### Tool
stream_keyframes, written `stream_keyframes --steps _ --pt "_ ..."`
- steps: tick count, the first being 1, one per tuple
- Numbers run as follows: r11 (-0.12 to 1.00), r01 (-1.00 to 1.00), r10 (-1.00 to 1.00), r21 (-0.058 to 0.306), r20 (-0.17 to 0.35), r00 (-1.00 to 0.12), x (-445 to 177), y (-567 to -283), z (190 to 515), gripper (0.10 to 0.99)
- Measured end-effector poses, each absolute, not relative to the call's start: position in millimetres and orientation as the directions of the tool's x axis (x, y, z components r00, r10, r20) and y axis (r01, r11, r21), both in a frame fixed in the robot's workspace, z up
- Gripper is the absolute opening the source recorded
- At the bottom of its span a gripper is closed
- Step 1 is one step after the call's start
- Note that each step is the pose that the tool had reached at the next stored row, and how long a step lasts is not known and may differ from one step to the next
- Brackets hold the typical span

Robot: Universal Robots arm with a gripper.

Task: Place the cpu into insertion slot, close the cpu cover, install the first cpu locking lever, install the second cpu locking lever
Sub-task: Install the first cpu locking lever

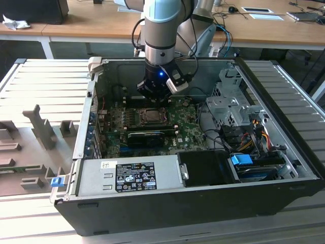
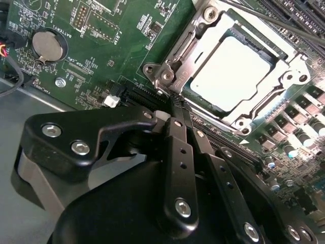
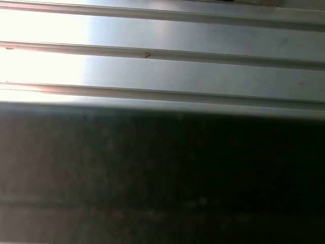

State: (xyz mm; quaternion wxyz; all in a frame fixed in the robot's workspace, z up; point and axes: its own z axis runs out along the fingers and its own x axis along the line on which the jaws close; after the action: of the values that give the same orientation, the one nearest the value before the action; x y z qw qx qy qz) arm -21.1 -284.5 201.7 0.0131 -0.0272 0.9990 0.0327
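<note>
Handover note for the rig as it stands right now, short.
Pincer: fingers together, holding nothing, tips right at the edge of the socket.
The cpu lies flat in the insertion slot.
The cpu cover lies down over it, the chip's face showing through the cut-out.
Done: cpu placed, cover appears closed.
Left: the two locking levers; I cannot tell from these views whether either is latched.
</note>
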Motion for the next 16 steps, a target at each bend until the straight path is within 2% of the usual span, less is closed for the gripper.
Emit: stream_keyframes --steps 4,9,16 --pt "0.995 -0.055 -0.053 0.081 -0.029 -0.998 -21 -284 202 0.106" --pt "0.995 -0.055 -0.053 0.081 -0.029 -0.998 -21 -284 217 0.106" --pt "0.995 -0.055 -0.053 0.080 -0.029 -0.998 -21 -290 217 0.106"
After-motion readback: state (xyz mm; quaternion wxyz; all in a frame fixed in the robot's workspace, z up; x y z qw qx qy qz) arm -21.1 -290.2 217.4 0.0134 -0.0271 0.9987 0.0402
